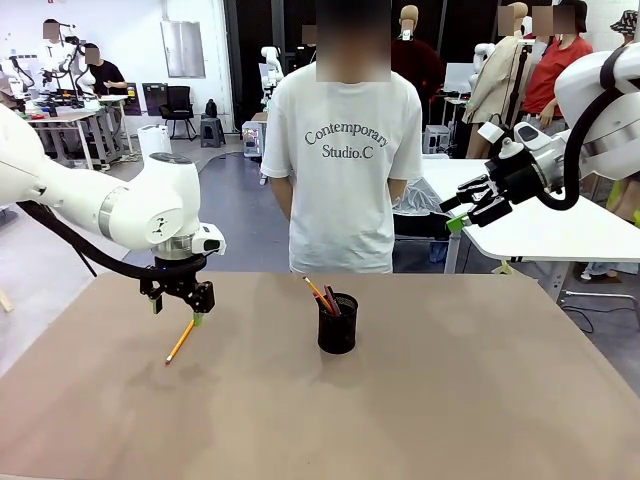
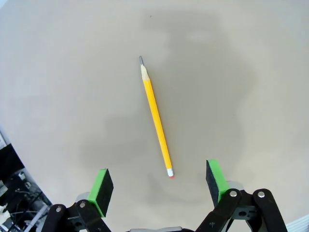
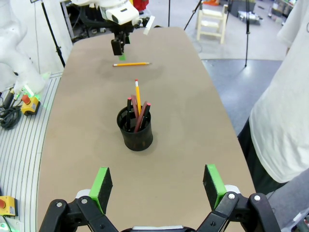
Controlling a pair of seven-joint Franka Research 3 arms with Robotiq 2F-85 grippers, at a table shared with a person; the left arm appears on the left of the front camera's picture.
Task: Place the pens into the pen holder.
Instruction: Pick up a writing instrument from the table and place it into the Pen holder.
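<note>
1. The brown table (image 1: pixel 420 410) has one loose orange-yellow pencil (image 1: pixel 180 342) lying flat on its left side. The pencil is slanted, with its dark point towards the far edge.
2. The left gripper (image 1: pixel 177 310) hangs pointing straight down just over the far end of that pencil. Its jaws are spread wide and pinch nothing. In the left wrist view, the eraser end lies between the green pads (image 2: pixel 103 186), nearer one than the other, and neither pad touches it.
3. The black mesh pen holder (image 1: pixel 337 325) stands upright near the middle of the table, well apart from the loose pencil.
4. Several pens (image 1: pixel 322 296) lean inside it with their tips above the rim. One is orange-yellow, the rest black or reddish-brown.
5. The right gripper (image 1: pixel 452 213) is held high off the table's right far corner and tilted down towards the middle. Its jaws are also spread and hold nothing.
6. A person (image 1: pixel 345 150) in a white printed T-shirt stands at the far edge with arms down.
</note>
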